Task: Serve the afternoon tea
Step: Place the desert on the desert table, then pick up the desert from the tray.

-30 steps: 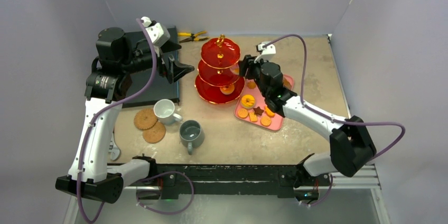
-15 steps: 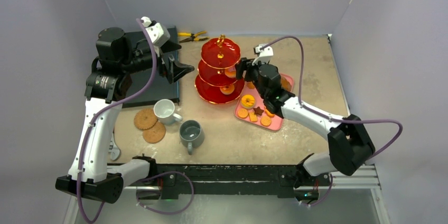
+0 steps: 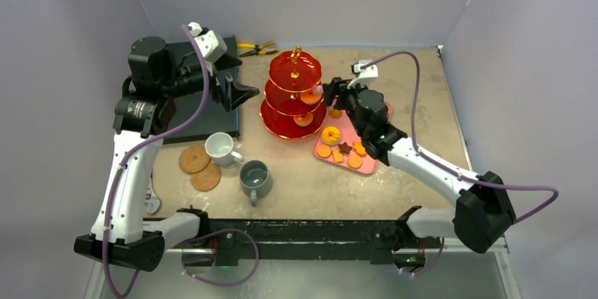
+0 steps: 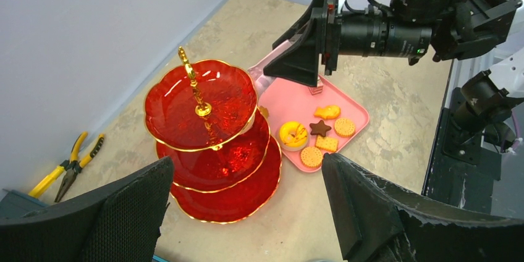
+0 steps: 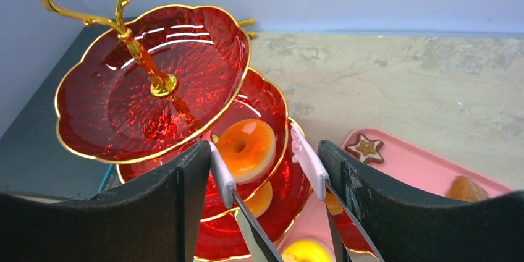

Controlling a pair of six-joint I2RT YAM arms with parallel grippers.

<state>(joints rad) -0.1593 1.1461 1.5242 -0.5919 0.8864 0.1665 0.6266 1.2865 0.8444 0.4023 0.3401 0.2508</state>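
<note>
The red three-tier stand [image 3: 294,71] rises near the middle of the counter [image 3: 416,80], a little toward its back edge, with the gold handle [image 5: 83,2] upright. An orange ring doughnut [image 5: 246,141] lies on the middle tier at its right rim. A second orange pastry [image 5: 259,199] sits on the bottom tier below it.

The right hand [image 5: 264,160] reaches in from the right at middle-tier height. Its jaws are apart and grip nothing — the white fingertips [image 5: 309,160] flank the doughnut, with a gap showing on the right side.

The pink tray [image 4: 290,98] lies just beside the stand's bottom rim. On it are a yellow doughnut [image 4: 293,134], a brown star [image 4: 320,128] and several orange biscuits [image 4: 344,127]. A strip of bare counter runs between the tray and the right edge, and another between the stand and the back wall.

The left hand [image 3: 248,79] hovers over the right edge of the dark slab [image 3: 204,121], jaws wide and holding nothing, well apart from the stand's left rim.

Toward the front-left, the white mug [image 3: 220,147] and grey mug [image 3: 254,177] stand on the counter. Two overlapping cork coasters [image 3: 194,159] lie just left of them — neither mug is on a coaster. Yellow-handled pliers [image 3: 255,49] lie at the back edge.
</note>
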